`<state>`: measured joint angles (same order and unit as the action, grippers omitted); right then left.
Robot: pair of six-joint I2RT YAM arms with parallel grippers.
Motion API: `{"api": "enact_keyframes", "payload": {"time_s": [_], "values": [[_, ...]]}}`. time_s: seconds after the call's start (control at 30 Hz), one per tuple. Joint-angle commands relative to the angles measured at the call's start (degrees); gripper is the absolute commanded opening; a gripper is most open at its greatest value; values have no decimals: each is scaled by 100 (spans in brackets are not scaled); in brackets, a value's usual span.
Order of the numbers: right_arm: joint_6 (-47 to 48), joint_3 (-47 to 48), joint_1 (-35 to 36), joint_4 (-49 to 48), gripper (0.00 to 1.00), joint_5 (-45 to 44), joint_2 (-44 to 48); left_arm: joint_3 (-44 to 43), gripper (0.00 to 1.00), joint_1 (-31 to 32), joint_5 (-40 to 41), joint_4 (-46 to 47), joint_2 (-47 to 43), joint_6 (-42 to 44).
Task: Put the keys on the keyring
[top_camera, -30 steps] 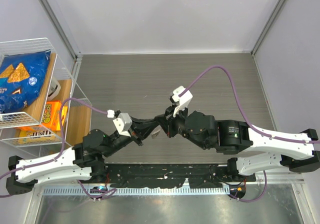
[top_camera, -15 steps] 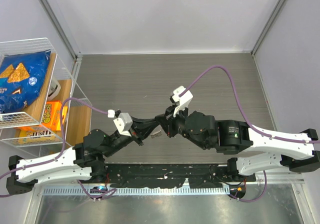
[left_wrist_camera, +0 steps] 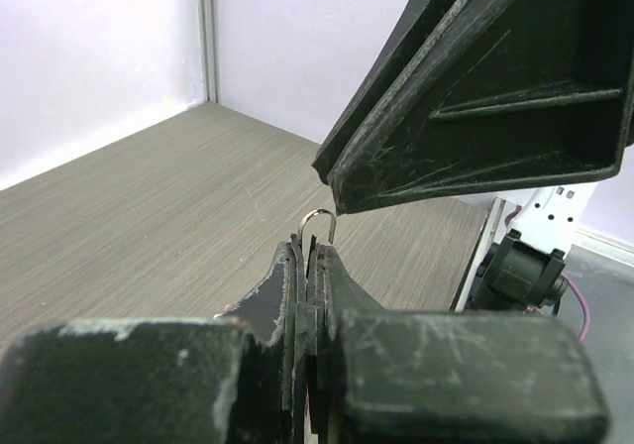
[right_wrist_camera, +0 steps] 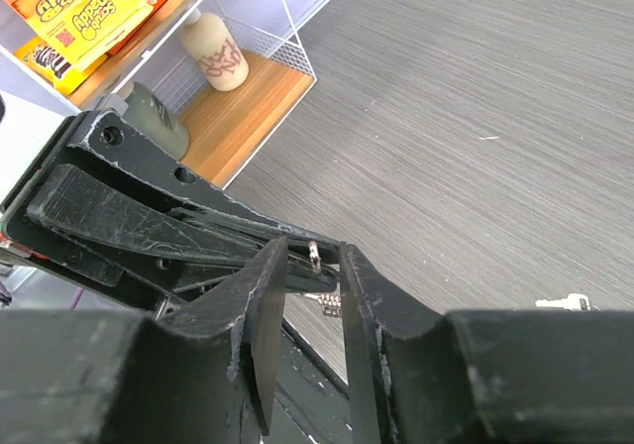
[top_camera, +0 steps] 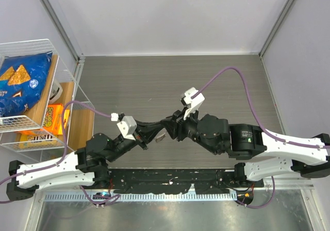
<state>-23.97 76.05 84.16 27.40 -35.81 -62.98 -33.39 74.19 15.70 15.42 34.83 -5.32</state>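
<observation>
My left gripper (top_camera: pixel 156 133) is shut on the keyring (left_wrist_camera: pixel 318 226); a thin silver arc of it sticks out past the fingertips. My right gripper (right_wrist_camera: pixel 313 300) is open, its two fingers on either side of the ring's tip (right_wrist_camera: pixel 313 254) and of the left fingers. A small silvery key (right_wrist_camera: pixel 332 306) hangs just under the left gripper's tip. The two grippers meet tip to tip above the table's near middle in the top view, the right gripper (top_camera: pixel 170 128) coming from the right. Another key (right_wrist_camera: pixel 563 302) lies flat on the table.
A wire shelf rack (top_camera: pixel 66 86) stands at the table's left with a blue chip bag (top_camera: pixel 20 84), orange snack boxes (top_camera: pixel 51 118) and a small bottle (right_wrist_camera: pixel 213 57). Walls close the table at the back and both sides.
My right arm has shifted a little to the right, and its wrist has drawn slightly back from the left gripper. The left arm holds still with the ring.
</observation>
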Motion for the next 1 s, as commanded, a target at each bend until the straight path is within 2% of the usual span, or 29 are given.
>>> {"api": "enact_keyframes", "payload": {"time_s": [0.0,0.33,0.47,0.63,0.83,0.97], "values": [[-47,24,30,-112,35,-356,207,-19,0,7,161,251,-117,40],[-476,-696,-171,582,43,-928,971,-72,0,-1,477,-47,-231,-13],[-767,-1179,-602,986,45,-621,1147,-142,0,-1,714,-434,-362,-39],[-952,-1944,-1260,1013,50,-190,1113,-98,0,-1,925,-785,-564,-136],[-698,-2383,-2138,697,53,451,613,-10,0,-1,1005,-1023,-749,-250],[-399,-2630,-2755,162,53,1039,199,87,0,-1,987,-1094,-863,-355]]}}
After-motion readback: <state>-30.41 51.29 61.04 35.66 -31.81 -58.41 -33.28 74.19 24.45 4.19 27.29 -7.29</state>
